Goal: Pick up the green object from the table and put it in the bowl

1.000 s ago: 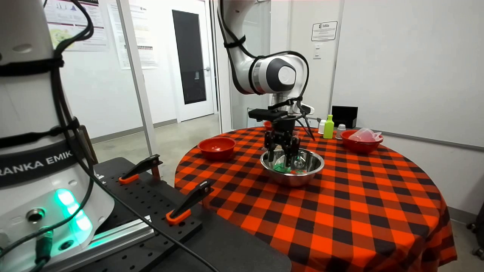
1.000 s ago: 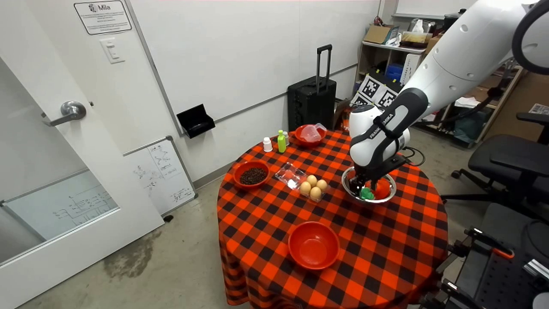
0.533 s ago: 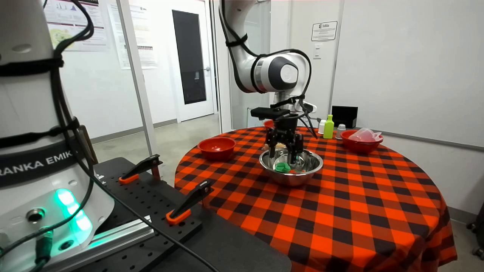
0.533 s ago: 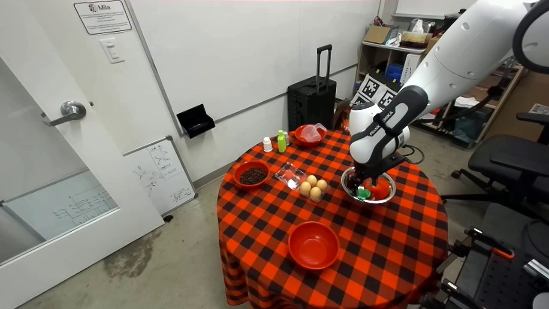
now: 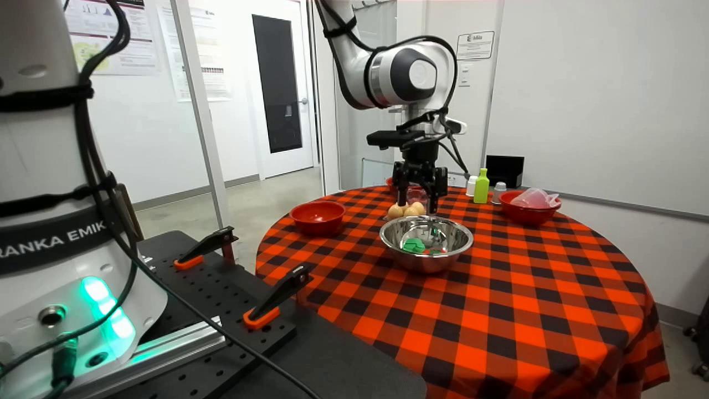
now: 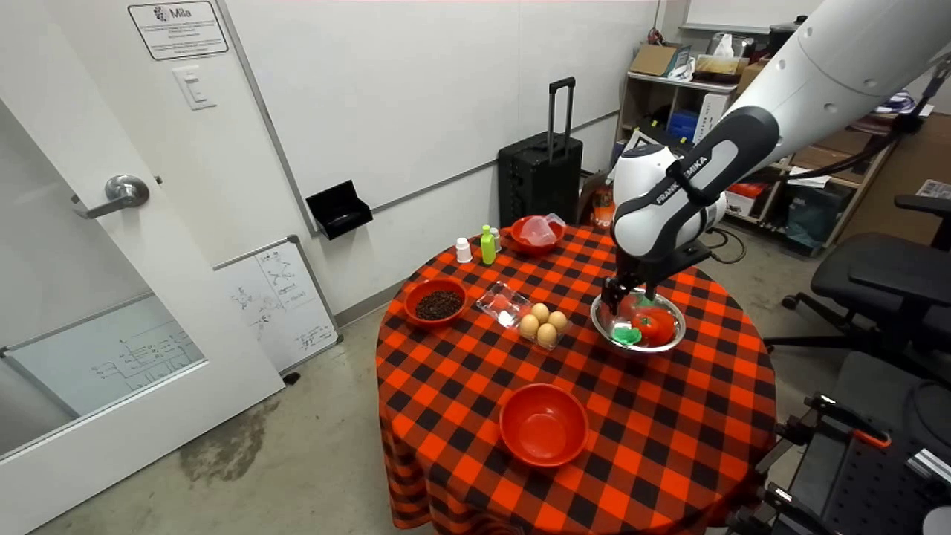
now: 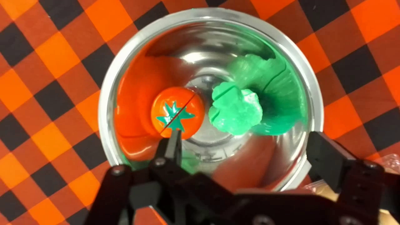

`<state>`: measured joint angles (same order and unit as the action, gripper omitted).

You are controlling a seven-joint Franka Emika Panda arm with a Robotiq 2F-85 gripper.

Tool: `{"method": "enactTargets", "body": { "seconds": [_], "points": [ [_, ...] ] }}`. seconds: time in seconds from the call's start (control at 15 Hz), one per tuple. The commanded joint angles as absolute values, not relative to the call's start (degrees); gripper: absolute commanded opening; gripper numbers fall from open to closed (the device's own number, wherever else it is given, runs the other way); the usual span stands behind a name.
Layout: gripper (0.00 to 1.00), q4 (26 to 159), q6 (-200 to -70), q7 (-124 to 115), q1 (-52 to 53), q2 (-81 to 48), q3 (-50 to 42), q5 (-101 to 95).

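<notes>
A green object (image 7: 236, 109) rests inside the metal bowl (image 7: 215, 14) beside a red tomato (image 7: 178, 109), below and apart from the robot's gripper (image 7: 245, 136), its jaws spread wide above the bowl's rim; eggs (image 6: 547, 335) sit near the bowl on the checked-cloth table (image 5: 498, 288)

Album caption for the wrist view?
Open black tool above round silver metal bowl holding lumpy green object and round red tomato.
</notes>
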<state>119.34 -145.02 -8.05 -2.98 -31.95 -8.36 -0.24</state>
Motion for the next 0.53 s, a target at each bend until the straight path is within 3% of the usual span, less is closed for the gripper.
{"method": "enactTargets", "body": {
  "seconds": [0.0,0.2,0.27,0.47],
  "points": [
    [1.0,128.75,-147.28,-9.03,-1.32,-21.03,-8.15,-1.43],
    [1.0,135.1,-147.7,-9.53,-0.31,-12.52,-7.02,-1.16],
    [1.0,128.64,-146.3,-8.28,-1.6,-19.61,-7.01,-0.84],
    [1.0,129.93,-146.01,-8.27,-1.6,-17.59,-6.65,-0.8]
  ]
}}
